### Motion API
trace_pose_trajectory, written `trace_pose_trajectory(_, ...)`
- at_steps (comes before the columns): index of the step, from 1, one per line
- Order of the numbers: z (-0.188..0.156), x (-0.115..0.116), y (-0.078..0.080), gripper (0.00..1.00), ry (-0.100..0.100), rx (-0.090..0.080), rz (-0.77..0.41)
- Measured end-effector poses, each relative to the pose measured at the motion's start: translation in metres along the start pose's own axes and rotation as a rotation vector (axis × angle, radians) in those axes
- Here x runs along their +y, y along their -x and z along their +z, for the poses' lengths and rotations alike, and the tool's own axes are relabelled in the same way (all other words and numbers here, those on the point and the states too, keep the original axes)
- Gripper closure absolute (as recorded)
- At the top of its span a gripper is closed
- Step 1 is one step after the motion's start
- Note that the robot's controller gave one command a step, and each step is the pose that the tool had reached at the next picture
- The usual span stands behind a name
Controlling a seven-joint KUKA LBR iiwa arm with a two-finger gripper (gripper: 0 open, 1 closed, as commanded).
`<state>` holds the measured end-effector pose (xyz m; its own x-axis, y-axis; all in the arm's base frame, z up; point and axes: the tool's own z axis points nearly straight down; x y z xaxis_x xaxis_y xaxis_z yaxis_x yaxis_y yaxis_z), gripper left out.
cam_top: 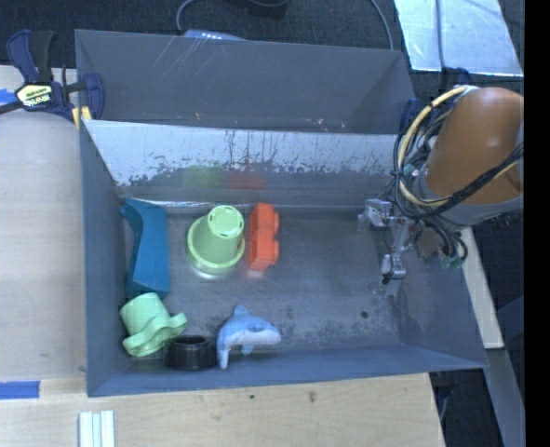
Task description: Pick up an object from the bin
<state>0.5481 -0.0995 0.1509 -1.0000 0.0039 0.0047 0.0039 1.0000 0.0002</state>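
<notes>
My gripper (392,266) hangs low over bare bin floor at the right side of the bin, with nothing seen in it. The nearest loose things lie well to its left. An orange-red block (262,238) stands on end near the middle. A light green cup (216,240) lies beside the block, touching its left side. A small blue dolphin-shaped toy (245,335) rests near the front wall.
Along the left wall lies a teal angled piece (147,250). In the front left corner sit a pale green toy (149,324) and a black ring (189,352). The arm with its orange cover and cables leans over the right rim.
</notes>
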Motion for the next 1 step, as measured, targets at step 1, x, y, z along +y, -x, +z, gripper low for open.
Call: trace_pose_trajectory(1, -0.0047, 0.0003, 0.0016, 0.0, -0.001, -0.008, -0.002)
